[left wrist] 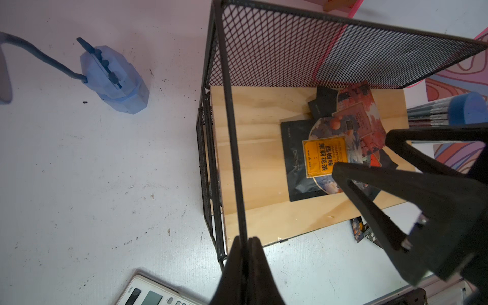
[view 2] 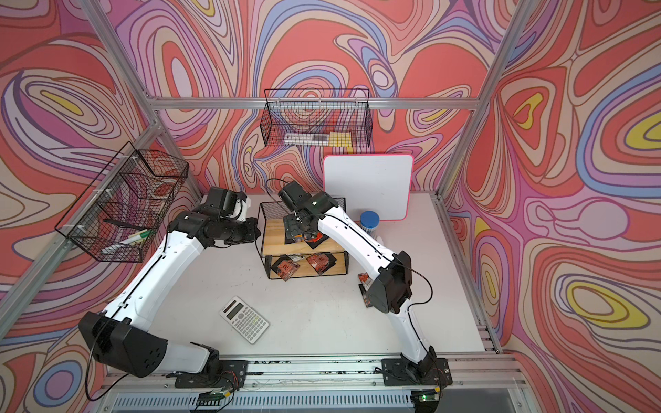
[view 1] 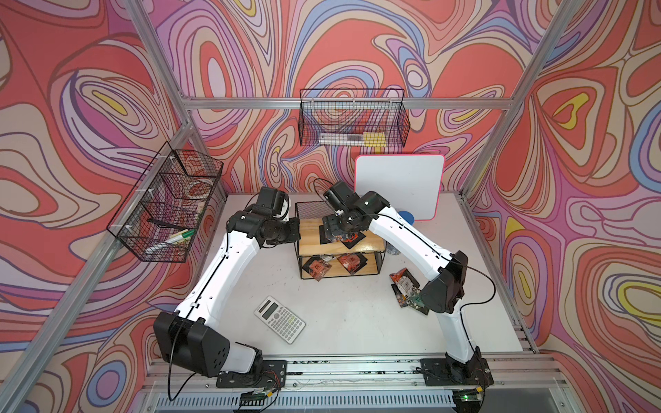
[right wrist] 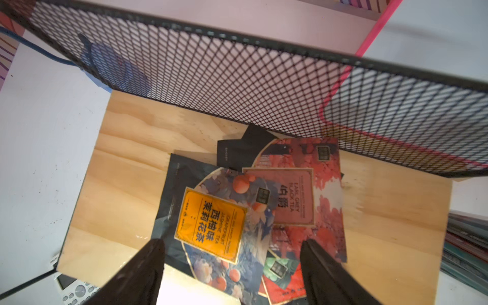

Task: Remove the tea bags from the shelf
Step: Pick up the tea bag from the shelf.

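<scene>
The shelf [view 1: 311, 236] stands mid-table, with two wooden boards in a black wire frame. Several tea bags [view 1: 352, 239] lie in an overlapping pile on its top board. An orange-labelled one [right wrist: 211, 221] partly covers a red one [right wrist: 298, 195]. My right gripper [right wrist: 232, 243] hangs open just above this pile, its fingers straddling the orange-labelled bag and holding nothing. My left gripper [left wrist: 247, 239] is shut on the thin top rail on the shelf's left side. Two more tea bags [view 1: 316, 267] sit on the lower board. Others [view 1: 404, 286] lie on the table to the right, partly hidden by the right arm.
A calculator [view 1: 279, 319] lies on the table in front of the shelf. A white board [view 1: 398, 186] leans on the back wall, a blue-lidded jar [view 1: 406, 215] before it. Wire baskets hang on the left wall [view 1: 168, 203] and the back wall [view 1: 352, 118].
</scene>
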